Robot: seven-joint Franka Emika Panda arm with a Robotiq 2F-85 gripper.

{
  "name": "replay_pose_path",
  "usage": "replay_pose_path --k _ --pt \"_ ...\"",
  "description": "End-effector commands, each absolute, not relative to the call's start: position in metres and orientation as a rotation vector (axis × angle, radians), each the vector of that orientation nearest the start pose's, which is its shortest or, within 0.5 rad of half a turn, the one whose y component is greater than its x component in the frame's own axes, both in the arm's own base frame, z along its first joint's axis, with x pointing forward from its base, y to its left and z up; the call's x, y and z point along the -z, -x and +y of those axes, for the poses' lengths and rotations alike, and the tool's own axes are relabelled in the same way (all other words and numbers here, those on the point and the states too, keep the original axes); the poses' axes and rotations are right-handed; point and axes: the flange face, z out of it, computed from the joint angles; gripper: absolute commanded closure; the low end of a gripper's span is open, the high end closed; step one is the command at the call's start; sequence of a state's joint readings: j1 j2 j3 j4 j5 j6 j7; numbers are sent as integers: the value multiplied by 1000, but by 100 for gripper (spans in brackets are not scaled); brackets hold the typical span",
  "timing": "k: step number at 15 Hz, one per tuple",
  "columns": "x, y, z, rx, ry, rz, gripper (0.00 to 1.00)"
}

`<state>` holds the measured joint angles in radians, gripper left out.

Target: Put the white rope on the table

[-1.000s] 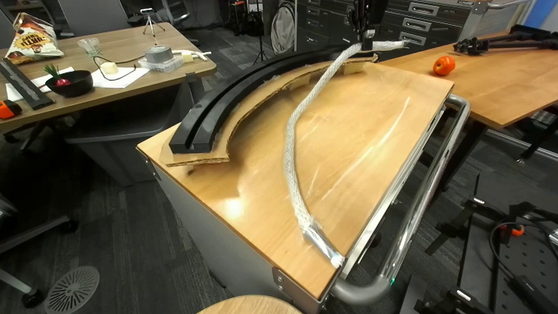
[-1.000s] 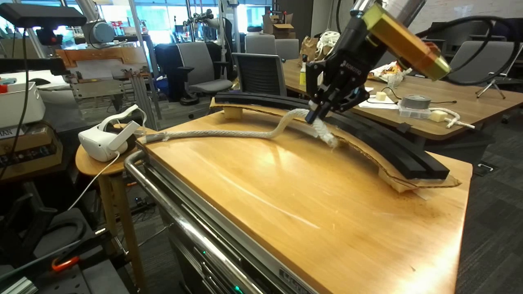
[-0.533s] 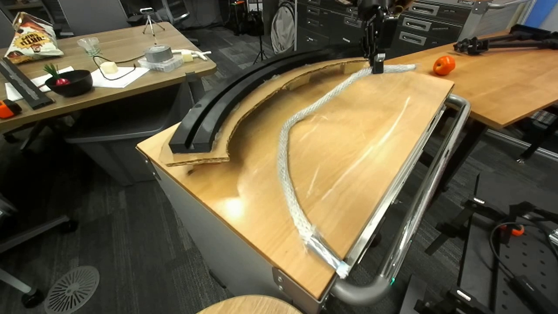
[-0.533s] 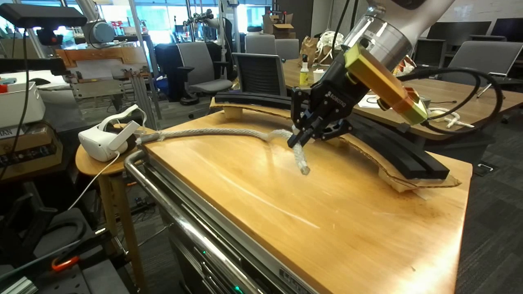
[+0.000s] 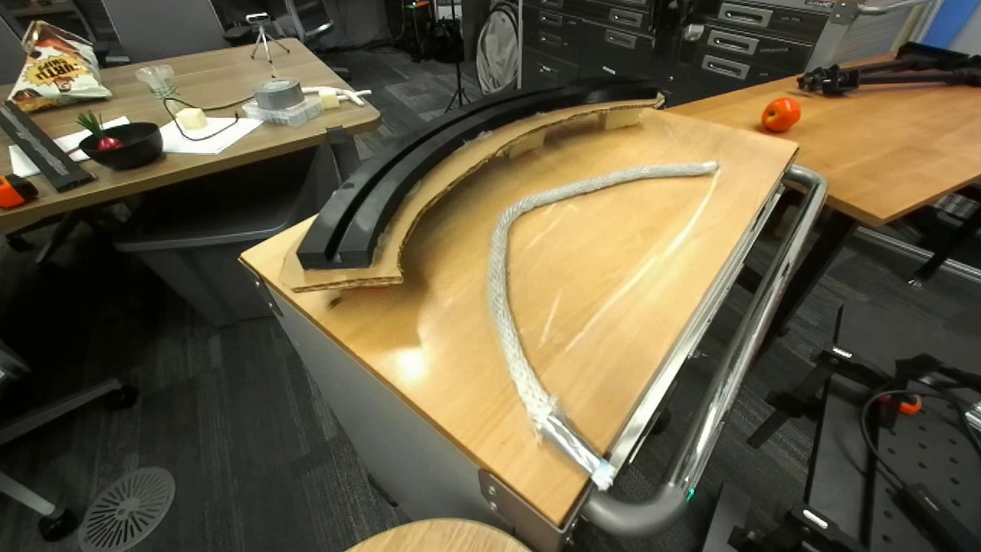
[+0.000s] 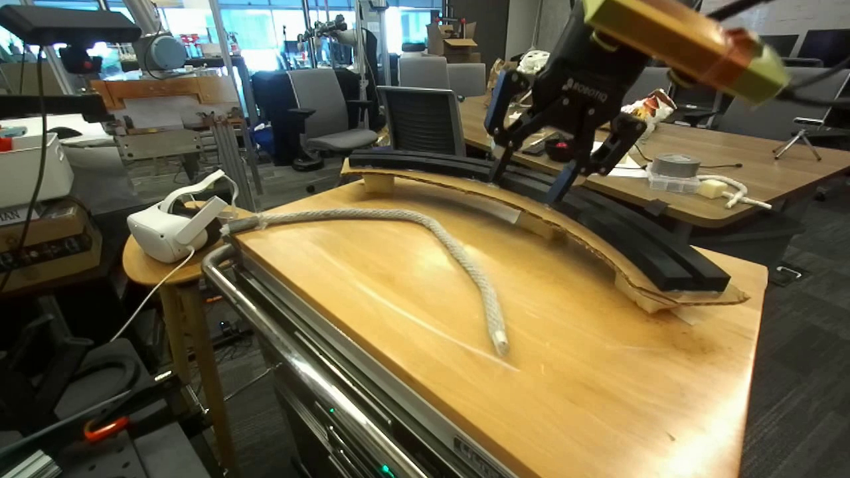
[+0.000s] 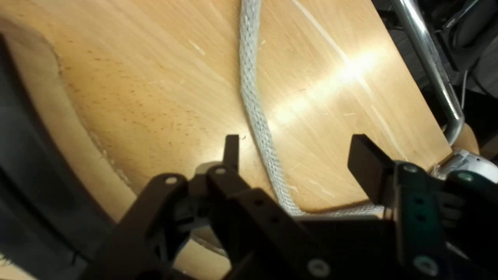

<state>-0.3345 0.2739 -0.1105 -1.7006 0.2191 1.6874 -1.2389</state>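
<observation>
Rope (image 6: 458, 251) lies on the table (image 6: 597, 372), jaws spread wide

Far left of the jaws, in an exterior view, a white headset (image 6: 169, 232) rests on a round wooden stool (image 6: 202, 265). Below the jaws, also to the left, a metal rail (image 6: 295, 356) follows the table's edge. The rope's taped end sits at that edge, well left of the jaws; the rope runs toward them, bends below and left of them, and ends well below, nearer the camera. Both exterior views show it along the wood. Next comes the gripper (image 6: 524, 189) itself, its jaws well apart and clear of the rope, their tips overlapping the curved black track (image 6: 617, 226) in this view; whether they touch it is unclear. Behind the jaws and to their right, a desk (image 6: 757, 151) bears a grey roll (image 6: 676, 164) on a clear box (image 6: 674, 184). In the wrist view, the track and a band of cardboard (image 7: 64, 120) lie left of the jaws, the rope shows through the gap between them, and the rail slants past on their right.
</observation>
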Motion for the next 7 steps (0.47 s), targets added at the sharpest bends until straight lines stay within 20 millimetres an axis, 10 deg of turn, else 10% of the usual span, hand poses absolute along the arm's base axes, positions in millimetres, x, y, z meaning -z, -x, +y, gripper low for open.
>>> replay_pose_path --k 1,3,4,7 --pt "-491 -511 -229 92 2772 -1042 0" --pt "-531 -487 -226 254 2791 -1062 0" --pt "-502 -519 -238 114 2759 -1052 0" --pt "-538 -491 -231 209 2789 -1057 0"
